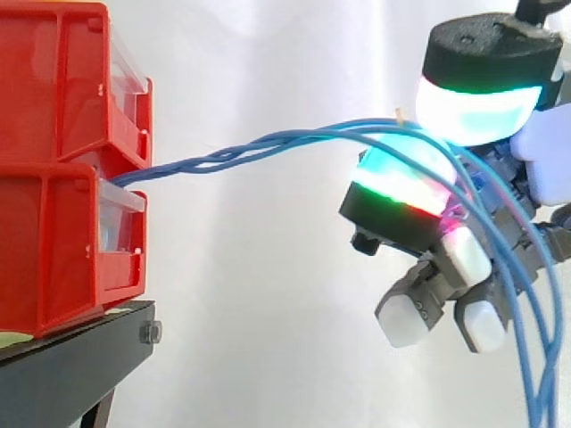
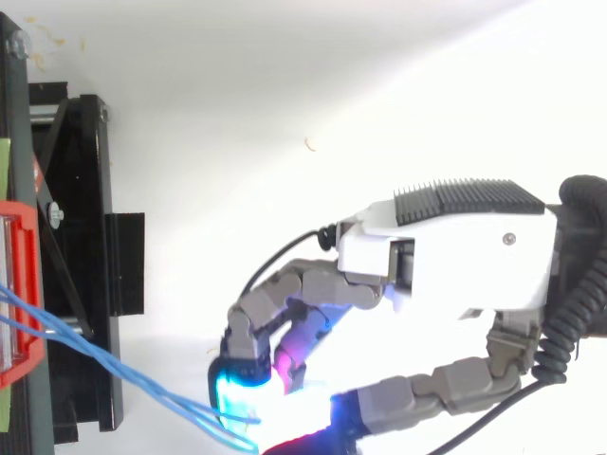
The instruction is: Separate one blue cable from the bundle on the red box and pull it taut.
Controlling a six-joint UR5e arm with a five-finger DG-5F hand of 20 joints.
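Note:
Several thin blue cables (image 1: 232,153) come out twisted together from between the two stacked red bins (image 1: 62,116) at the left. They run right in a shallow arc, spread apart, and pass between two glowing fingertips (image 1: 406,192) of my hand (image 2: 455,256). Past the hand they hang down in loops (image 1: 535,357) at the right edge. In the top view the cables (image 2: 104,365) slant from the red bin (image 2: 19,284) to the cyan fingertip (image 2: 237,389). My hand's fingers are curled, with the cables caught between an upper pad (image 1: 477,107) and a lower one.
The red bins rest on a black stand (image 1: 80,357) at the left, whose frame (image 2: 81,237) is also seen from above. A white curtain hangs behind. Open space lies between the bins and my hand.

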